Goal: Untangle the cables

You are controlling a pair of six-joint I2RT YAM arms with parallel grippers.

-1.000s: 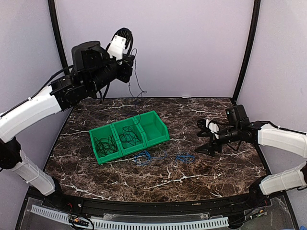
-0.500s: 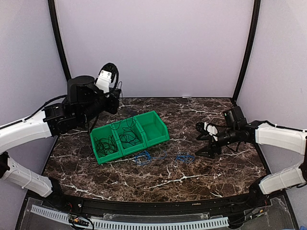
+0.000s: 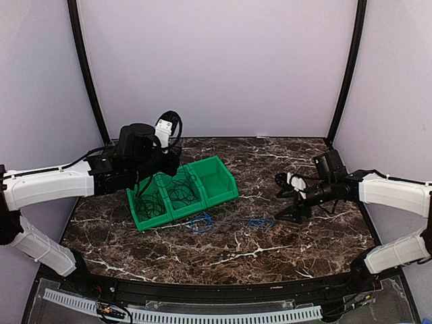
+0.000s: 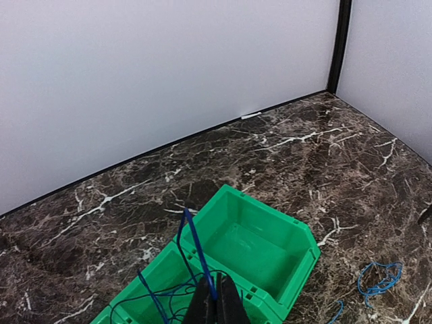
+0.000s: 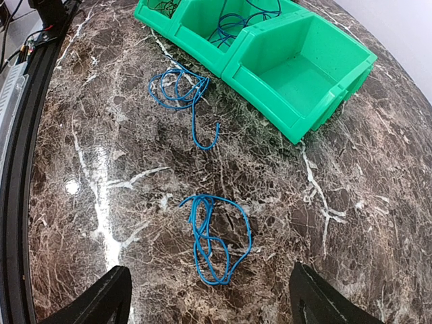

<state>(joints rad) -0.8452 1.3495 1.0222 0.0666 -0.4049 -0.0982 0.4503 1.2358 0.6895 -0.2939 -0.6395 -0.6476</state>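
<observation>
One blue cable (image 5: 210, 237) lies in a loose, narrow coil near the middle of the worktop, a little toward the right edge. A second blue cable (image 5: 179, 88) sprawls just in front of the green bin (image 5: 266, 101), with one hooked end trailing out. A third blue cable (image 4: 192, 239) loops in the bin's middle compartment. One strand of it arches up, pinched in the closed left claw (image 4: 216, 300). Tangled black cables (image 3: 149, 202) fill the left compartment.
</observation>
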